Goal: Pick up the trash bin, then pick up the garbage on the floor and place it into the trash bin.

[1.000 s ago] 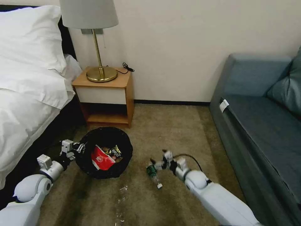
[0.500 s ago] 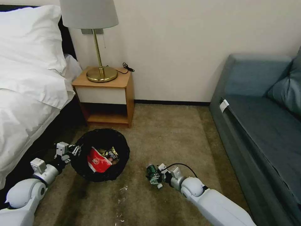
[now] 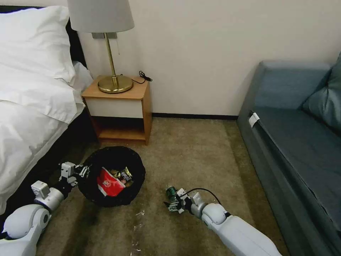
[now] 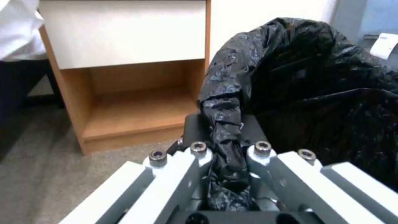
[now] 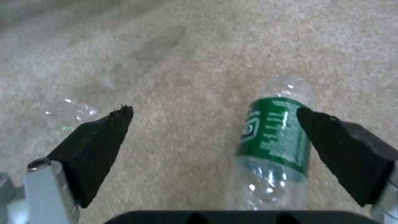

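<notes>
The trash bin (image 3: 113, 161), lined with a crinkled black bag, sits at the lower left of the head view. My left gripper (image 3: 76, 171) is shut on its left rim; the left wrist view shows the fingers (image 4: 199, 149) pinching the bag-covered rim (image 4: 226, 124). Inside the bin lie a red-and-white packet (image 3: 107, 185) and a shiny gold wrapper (image 3: 125, 175). A clear bottle with a green label (image 3: 172, 193) lies on the carpet. My right gripper (image 3: 173, 204) hangs low over it, open. The bottle (image 5: 271, 137) lies between the dark pads, close against one pad (image 5: 344, 149).
A wooden nightstand (image 3: 120, 106) with a brass lamp (image 3: 114, 83) stands just behind the bin. The bed (image 3: 25, 117) is on the left, a blue sofa (image 3: 295, 142) on the right. Small clear scraps (image 3: 139, 213) lie on the carpet in front of the bin.
My right gripper came down and toward me until its fingers straddled the bottle. The left arm drew the bin slightly left and nearer.
</notes>
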Available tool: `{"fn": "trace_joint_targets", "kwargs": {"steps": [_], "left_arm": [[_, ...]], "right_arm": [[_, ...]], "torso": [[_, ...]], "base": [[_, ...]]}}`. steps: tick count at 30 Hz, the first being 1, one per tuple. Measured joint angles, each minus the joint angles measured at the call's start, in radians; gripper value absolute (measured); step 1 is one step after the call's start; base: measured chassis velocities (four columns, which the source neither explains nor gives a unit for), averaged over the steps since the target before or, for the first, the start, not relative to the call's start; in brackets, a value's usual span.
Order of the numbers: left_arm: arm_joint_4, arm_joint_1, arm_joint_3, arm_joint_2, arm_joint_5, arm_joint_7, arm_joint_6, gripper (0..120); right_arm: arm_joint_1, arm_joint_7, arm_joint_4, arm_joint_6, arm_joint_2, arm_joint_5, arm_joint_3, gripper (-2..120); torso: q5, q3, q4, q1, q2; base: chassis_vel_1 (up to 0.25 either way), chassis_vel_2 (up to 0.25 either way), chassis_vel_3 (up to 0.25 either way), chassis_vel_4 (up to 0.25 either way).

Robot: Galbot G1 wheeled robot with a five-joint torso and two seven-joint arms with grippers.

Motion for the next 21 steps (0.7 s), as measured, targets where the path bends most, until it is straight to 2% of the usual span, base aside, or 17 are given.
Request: {"fn": "trace_joint_targets", "kwargs": {"steps": [2,7,13,21], "left_arm": [[0.019,-0.006,0.010,-0.022,0.021,0.012,-0.012,4],[0.042,-0.014,0.025,-0.039,0.045,0.026,-0.028,4],[0.060,-0.025,0.030,-0.039,0.047,0.038,-0.038,4],[0.072,-0.022,0.030,-0.042,0.049,0.052,-0.049,4]], "right_arm": [[0.002,0.000,-0.039,0.013,0.010,-0.002,0.004,100],[0.003,-0.009,-0.105,0.046,0.010,-0.016,0.022,100],[0.002,-0.016,-0.144,0.069,0.017,-0.026,0.039,100],[0.062,-0.038,-0.247,0.115,0.073,-0.021,0.040,100]], "torso": [[-0.0003,0.000,0.0002,0.000,0.000],[-0.0003,0.000,-0.0002,0.000,0.000],[-0.0003,0.000,-0.0003,0.000,0.000],[-0.0002,0.000,0.0002,0.000,0.000]], "base": [[0.000,0.000,0.000,0.000],[0.000,0.000,0.000,0.000],[0.000,0.000,0.000,0.000],[0.000,0.000,0.000,0.000]]}}
